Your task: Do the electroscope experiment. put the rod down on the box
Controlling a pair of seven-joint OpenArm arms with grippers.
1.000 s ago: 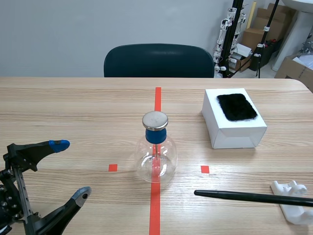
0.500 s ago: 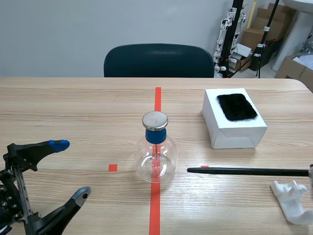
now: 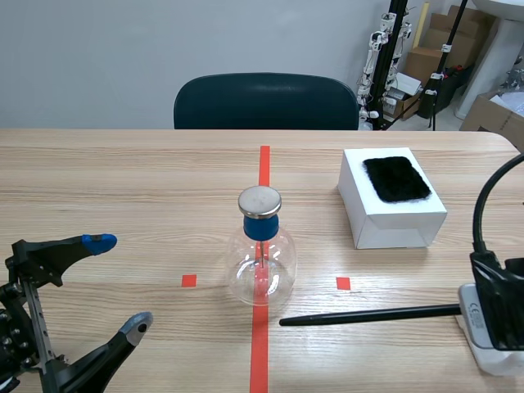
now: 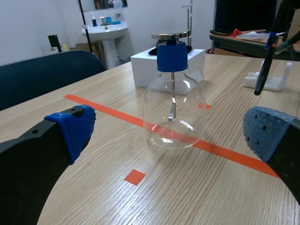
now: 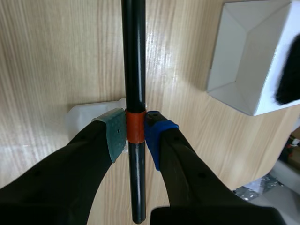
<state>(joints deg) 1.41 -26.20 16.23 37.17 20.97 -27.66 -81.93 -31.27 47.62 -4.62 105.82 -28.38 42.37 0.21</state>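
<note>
Rod [image 5: 134,70], black and thin, is sitting clamped between the pads [image 5: 115,133] of the right end effector [image 5: 136,136], which is gripping it at an orange band near one end; most of its length is running ahead of the fingers. In the scene view it is hanging roughly level over the tabletop [image 3: 123,180], its free tip pointing toward the glass flask [image 3: 262,266] and stopping just short of the red tape line. The white box [image 3: 385,221] with a black furry patch [image 3: 397,178] on top is standing beyond the rod, apart from it. A white holder [image 3: 491,356] is lying under the right end effector. The left end effector [image 3: 119,282] is staying still above the table with its fingers spread wide, gripping nothing. Counting: one rod, one box, one flask, one holder, two end effectors.
</note>
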